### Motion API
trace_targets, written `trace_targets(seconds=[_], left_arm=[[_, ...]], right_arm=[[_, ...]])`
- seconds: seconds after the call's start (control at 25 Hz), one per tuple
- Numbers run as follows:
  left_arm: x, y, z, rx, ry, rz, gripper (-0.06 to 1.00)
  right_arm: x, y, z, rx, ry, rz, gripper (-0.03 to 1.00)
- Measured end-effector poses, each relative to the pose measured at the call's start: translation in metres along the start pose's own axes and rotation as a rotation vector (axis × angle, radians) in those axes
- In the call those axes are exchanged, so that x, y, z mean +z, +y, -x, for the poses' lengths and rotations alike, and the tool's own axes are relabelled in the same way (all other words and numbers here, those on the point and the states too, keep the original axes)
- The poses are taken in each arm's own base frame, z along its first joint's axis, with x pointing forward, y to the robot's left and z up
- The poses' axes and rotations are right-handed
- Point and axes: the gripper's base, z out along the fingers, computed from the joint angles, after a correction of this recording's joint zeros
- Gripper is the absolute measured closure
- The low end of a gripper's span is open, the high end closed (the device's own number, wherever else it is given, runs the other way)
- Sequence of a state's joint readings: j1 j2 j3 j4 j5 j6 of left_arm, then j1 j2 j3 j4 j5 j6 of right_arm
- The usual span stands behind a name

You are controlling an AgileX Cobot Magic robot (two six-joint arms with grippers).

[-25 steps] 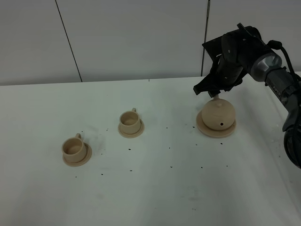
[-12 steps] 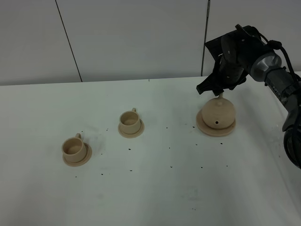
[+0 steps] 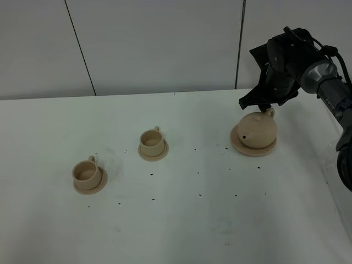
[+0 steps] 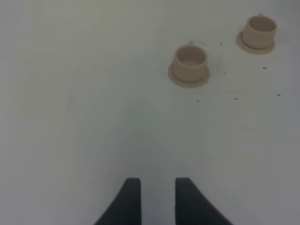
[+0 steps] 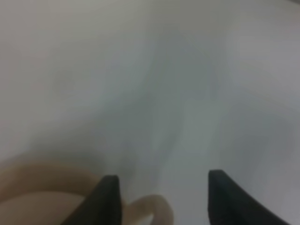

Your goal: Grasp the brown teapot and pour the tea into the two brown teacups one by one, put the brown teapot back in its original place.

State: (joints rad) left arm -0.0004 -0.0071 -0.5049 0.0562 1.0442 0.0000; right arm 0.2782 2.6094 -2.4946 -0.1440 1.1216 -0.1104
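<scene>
So the brown teapot (image 3: 256, 130) is sitting on its big saucer (image 3: 247, 152) over on the right side of the table (image 3: 181, 220), with the spout pointing toward the cups. The right gripper (image 5: 162, 177) is hanging just over the back of the pot with its jaws spread wide. The loop handle (image 5: 157, 206) is poking up between them without being pinched, so it's a loose, released grip. The near teacup (image 3: 150, 141) and the far teacup (image 3: 86, 172) are each resting on a little saucer, well off to the left of the pot. The left gripper (image 4: 158, 197) is hovering over bare table, fingers slightly parted, gripping nothing.
</scene>
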Motion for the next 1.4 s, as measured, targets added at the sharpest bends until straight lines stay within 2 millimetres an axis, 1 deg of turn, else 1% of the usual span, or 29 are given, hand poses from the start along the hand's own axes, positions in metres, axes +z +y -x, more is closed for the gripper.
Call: trace_targets(seconds=[0.6, 0.76, 1.04, 1.4], left_arm=[[0.0000, 0.0000, 0.0000, 0.000, 0.000, 0.000, 0.70], [0.0000, 0.0000, 0.0000, 0.000, 0.000, 0.000, 0.70], [0.0000, 0.0000, 0.0000, 0.000, 0.000, 0.000, 0.70], [0.0000, 0.0000, 0.0000, 0.000, 0.000, 0.000, 0.70]], right_arm=[[0.0001, -0.0010, -0.0018, 0.014, 0.019, -0.005, 0.56], [-0.0034, -0.0021, -0.0024, 0.016, 0.030, -0.006, 0.56], [-0.0034, -0.0023, -0.0028, 0.016, 0.036, -0.009, 0.56], [-0.0037, -0.0048, -0.0055, 0.010, 0.065, -0.036, 0.56]])
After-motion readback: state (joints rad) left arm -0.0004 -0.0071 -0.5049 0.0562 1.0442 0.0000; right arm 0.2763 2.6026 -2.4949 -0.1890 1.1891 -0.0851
